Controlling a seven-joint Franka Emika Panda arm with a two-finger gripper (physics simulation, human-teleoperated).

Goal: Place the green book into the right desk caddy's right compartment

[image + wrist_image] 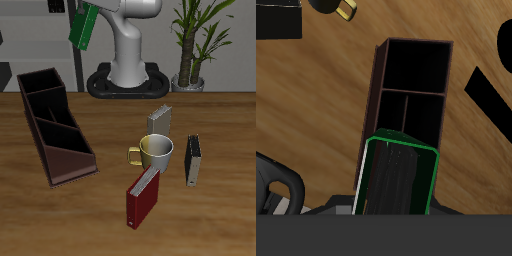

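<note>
i carry the green book (83, 27) clamped in the jaws, high above the right desk caddy (55, 125); next, lower into its right compartment.

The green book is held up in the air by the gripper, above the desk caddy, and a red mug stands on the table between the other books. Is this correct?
Not quite: the mug is yellowish-cream, not red, as the exterior view shows. The rest holds: the green book is held up in the air by the gripper, above the right desk caddy, and the mug stands among the grey book, the dark book and the red book.
</note>
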